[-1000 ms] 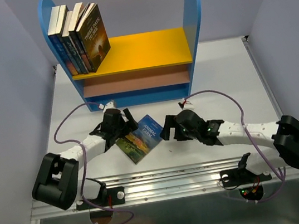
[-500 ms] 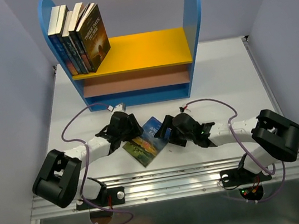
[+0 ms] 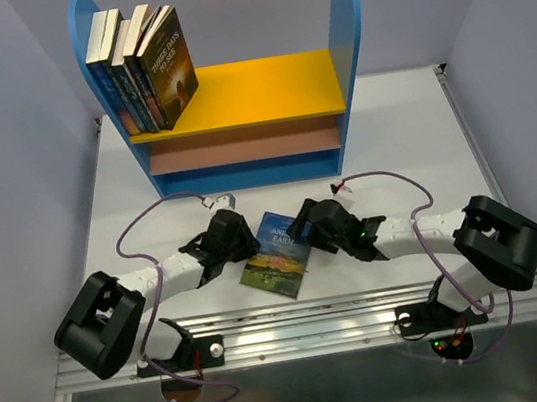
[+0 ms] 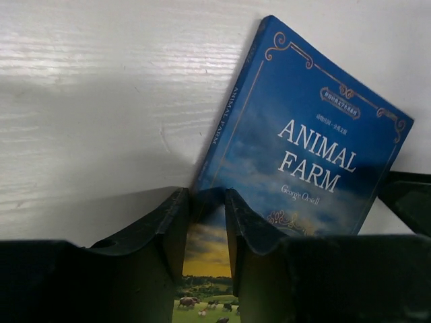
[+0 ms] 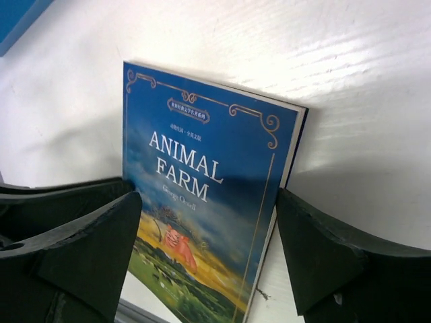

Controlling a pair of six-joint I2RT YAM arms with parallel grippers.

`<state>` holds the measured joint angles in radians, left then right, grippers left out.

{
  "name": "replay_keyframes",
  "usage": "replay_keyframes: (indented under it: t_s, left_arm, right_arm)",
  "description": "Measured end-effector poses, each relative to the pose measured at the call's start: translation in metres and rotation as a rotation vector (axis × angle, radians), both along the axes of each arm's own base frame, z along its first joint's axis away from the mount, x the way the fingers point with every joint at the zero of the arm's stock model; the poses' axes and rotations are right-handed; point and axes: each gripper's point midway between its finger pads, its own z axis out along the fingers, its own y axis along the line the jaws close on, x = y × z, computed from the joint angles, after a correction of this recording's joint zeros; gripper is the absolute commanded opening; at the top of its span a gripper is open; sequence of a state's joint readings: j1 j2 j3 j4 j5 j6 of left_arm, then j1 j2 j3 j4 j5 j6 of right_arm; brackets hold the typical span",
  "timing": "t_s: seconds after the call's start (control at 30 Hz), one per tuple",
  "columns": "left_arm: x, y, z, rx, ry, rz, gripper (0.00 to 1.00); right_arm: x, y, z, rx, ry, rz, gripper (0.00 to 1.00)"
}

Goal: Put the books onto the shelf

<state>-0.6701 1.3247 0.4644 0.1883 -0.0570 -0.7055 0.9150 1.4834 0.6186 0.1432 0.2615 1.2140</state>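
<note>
One of the books, a blue Animal Farm paperback [image 3: 278,250] [image 4: 310,134] [image 5: 202,202], lies on the white table between both arms. My left gripper [image 3: 241,247] [image 4: 205,195] is at its spine edge. The jaws are narrowed to a small gap with the cover showing through it. One finger sits over the cover and the other is by the spine. My right gripper [image 3: 309,229] [image 5: 209,195] stands wide open, its fingers straddling the book's right edge. Several other books [image 3: 143,68] lean at the left end of the shelf's [image 3: 262,91] yellow board.
The shelf's blue base [image 3: 244,174] stands a short way beyond the grippers. Purple cables [image 3: 141,230] loop over the table beside each arm. A metal rail [image 3: 296,318] runs along the near table edge, just below the book.
Both grippers have closed in on the Animal Farm book from either side. The book has turned and slid slightly right. The left jaws have narrowed a lot, the right ones a little.
</note>
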Motion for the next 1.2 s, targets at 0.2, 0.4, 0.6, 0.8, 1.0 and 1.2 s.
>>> replay_keyframes:
  t_s: [0.2, 0.4, 0.6, 0.8, 1.0, 1.2]
  left_arm:
    - [-0.013, -0.008, 0.0, -0.01, 0.023, -0.006, 0.37]
    - [-0.02, -0.01, 0.0, -0.017, 0.043, 0.001, 0.37]
    - [-0.02, -0.01, -0.001, -0.021, 0.049, 0.012, 0.37]
    - [-0.02, -0.01, 0.0, -0.024, 0.048, 0.028, 0.38]
    - [-0.02, -0.01, 0.0, -0.03, 0.052, 0.039, 0.41]
    - [-0.02, -0.017, 0.006, -0.061, 0.048, 0.031, 0.82]
  right_arm:
    - [0.012, -0.001, 0.024, -0.01, -0.077, 0.002, 0.76]
    - [0.02, 0.01, 0.039, 0.028, -0.106, 0.014, 0.63]
    - [0.023, 0.015, 0.033, 0.019, -0.1, 0.03, 0.47]
    - [0.025, 0.011, 0.028, -0.022, -0.114, 0.053, 0.38]
    - [0.026, 0.009, 0.028, -0.102, -0.161, 0.119, 0.01]
    - [0.025, 0.012, 0.04, -0.185, -0.259, 0.267, 0.01]
